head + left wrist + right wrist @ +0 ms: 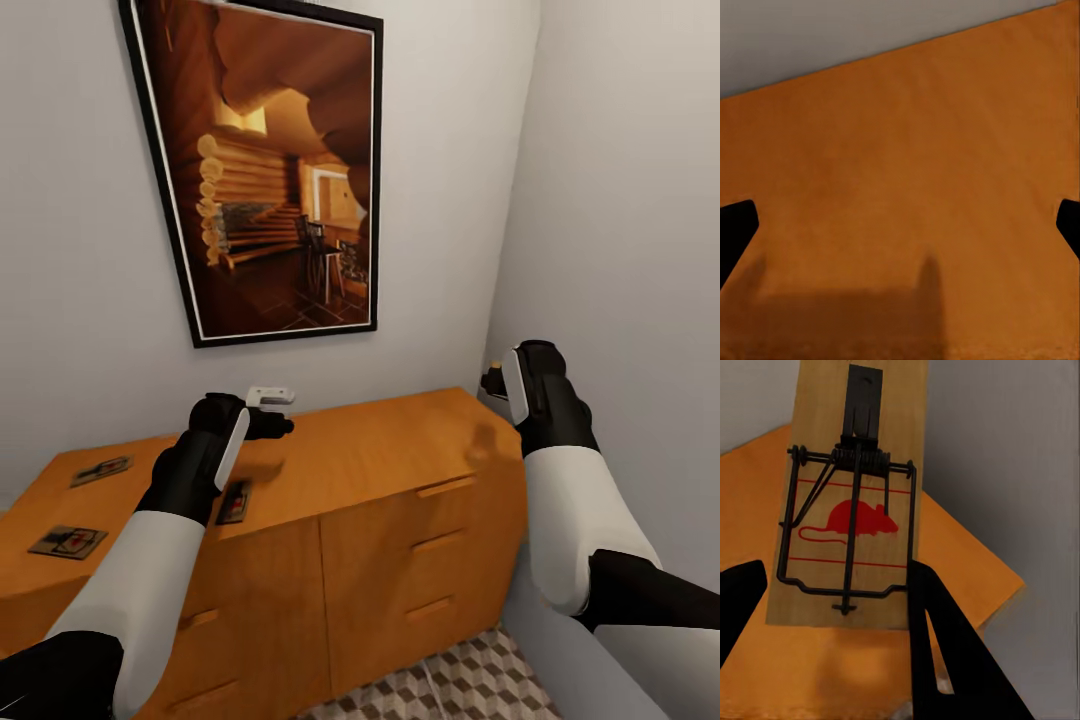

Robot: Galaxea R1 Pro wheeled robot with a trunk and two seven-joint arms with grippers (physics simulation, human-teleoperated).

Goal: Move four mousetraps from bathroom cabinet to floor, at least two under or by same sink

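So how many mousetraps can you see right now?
4: three mousetraps on the cabinet top at and, partly behind the left arm; one in the right gripper.

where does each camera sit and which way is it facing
Head: high on the robot, looking down at the orange-brown wooden cabinet; both arms show.
Left wrist: by the left hand, facing the cabinet's bare top; dark fingertips show.
Right wrist: by the right hand, facing a tan wooden mousetrap it holds.
All three views share the cabinet.

No readable text; mousetrap [847, 502] bears red mouse emblem only.
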